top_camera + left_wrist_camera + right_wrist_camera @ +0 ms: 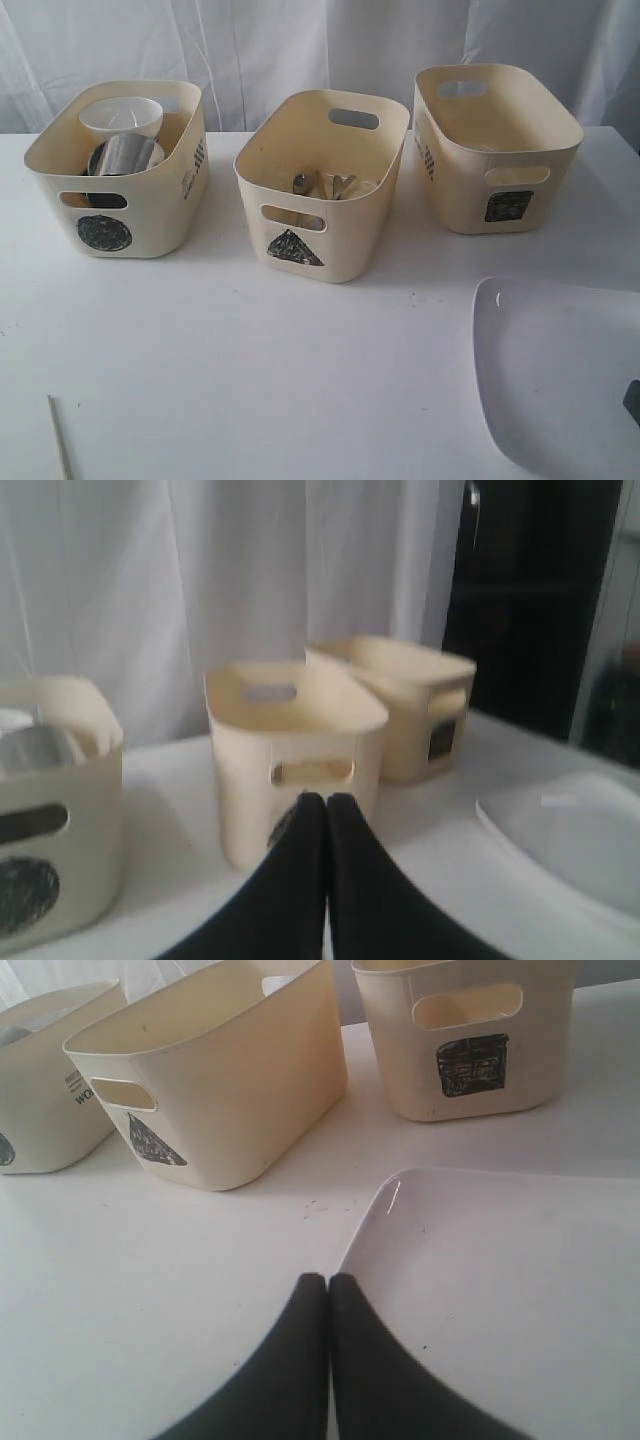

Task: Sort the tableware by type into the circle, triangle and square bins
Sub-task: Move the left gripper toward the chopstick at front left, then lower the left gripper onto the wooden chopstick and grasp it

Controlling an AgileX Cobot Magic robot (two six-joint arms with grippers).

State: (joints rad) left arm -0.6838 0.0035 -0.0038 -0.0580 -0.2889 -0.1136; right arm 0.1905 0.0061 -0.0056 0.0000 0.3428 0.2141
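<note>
My left pincer point(327, 798) has its two black fingers pressed together on nothing, and it points at the bin with the triangle point(290, 760). My right pincer point(329, 1280) is also pressed together and empty, its tips well above the rim of the big white plate point(500, 1300); they do not touch it. In the exterior view the plate point(560, 380) lies flat on the table point(250, 380) at 4 o'clock, cut off by the frame. The triangle bin point(350, 250) sits near 12 o'clock with steel cutlery point(325, 185) lying inside. The circle bin point(150, 215) is at 10 o'clock, holding a small white bowl point(120, 118) behind a steel mug point(125, 155). The square bin point(460, 200) stands at 2 o'clock. One wooden chopstick point(60, 440) lies on the table at 7 o'clock, well apart from the bins.
</note>
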